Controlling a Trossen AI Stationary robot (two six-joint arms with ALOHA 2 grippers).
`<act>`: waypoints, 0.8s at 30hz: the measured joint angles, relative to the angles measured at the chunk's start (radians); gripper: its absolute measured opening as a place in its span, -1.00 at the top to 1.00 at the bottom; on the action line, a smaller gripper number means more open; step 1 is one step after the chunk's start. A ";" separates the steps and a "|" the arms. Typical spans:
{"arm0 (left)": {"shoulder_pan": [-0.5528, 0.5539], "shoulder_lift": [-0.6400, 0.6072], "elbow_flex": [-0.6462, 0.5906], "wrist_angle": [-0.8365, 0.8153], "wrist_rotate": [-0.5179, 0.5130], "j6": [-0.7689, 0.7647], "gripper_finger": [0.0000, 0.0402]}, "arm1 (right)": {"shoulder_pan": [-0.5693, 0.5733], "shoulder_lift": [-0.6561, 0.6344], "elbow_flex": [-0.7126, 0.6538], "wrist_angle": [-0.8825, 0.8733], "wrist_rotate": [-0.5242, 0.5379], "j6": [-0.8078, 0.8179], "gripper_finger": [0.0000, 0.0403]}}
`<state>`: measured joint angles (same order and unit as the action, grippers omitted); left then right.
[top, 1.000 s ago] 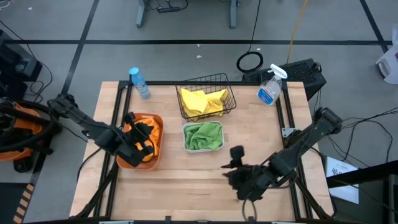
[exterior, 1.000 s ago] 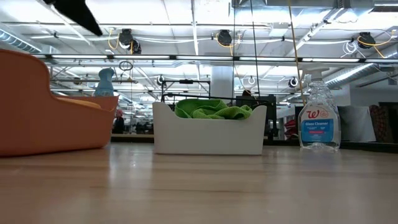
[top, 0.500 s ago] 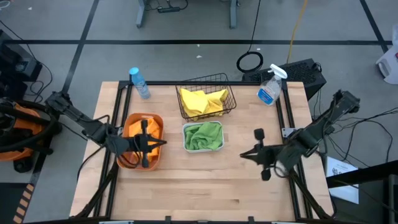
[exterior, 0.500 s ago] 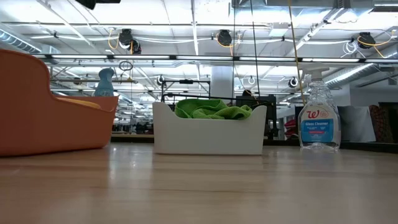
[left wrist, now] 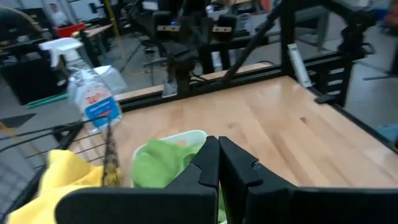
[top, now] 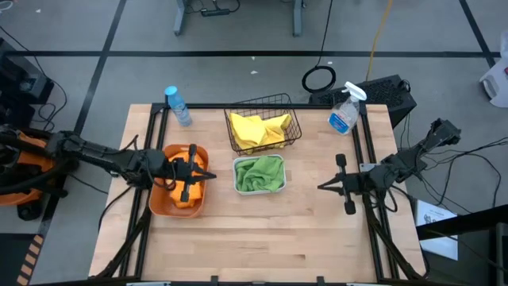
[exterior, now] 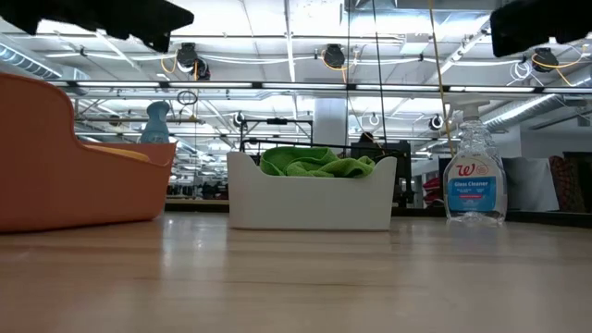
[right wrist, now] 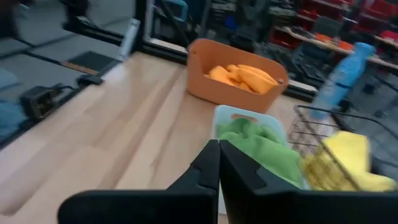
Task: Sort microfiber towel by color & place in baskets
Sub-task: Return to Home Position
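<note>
Left gripper (top: 208,175), pinched closed and empty, hovered over the orange tub (top: 163,208) at centre-left; right gripper (top: 321,187), likewise closed, hung right of the white bin (top: 235,176).

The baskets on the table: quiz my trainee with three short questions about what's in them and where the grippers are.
1. Which container holds the yellow towel? A: orange tub. B: white bin. C: black wire basket.
2. True or false: the right gripper is holding a green towel.
3. Fill in: the left gripper hangs above the ___ tub.
Key: 1 C. 2 False; it is shut and empty, and the green towel lies in the white bin. 3 orange; the orange tub holds orange towels.
</note>
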<state>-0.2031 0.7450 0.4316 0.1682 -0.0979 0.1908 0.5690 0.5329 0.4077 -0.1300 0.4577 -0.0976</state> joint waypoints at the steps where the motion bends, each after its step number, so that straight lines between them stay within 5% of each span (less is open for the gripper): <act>1: 0.018 -0.002 -0.012 0.013 0.036 0.000 0.99 | -0.005 -0.017 -0.028 0.028 -0.025 -0.006 1.00; 9: 0.116 -0.006 -0.099 0.134 0.222 -0.028 0.99 | -0.044 -0.094 -0.180 0.209 -0.138 -0.031 1.00; 24: 0.131 -0.220 -0.252 0.144 0.147 -0.142 1.00 | -0.066 -0.097 -0.319 0.347 -0.201 0.029 1.00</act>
<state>-0.0719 0.5251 0.1794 0.3119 0.0494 0.0486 0.5026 0.4355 0.0887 0.2169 0.2565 -0.0684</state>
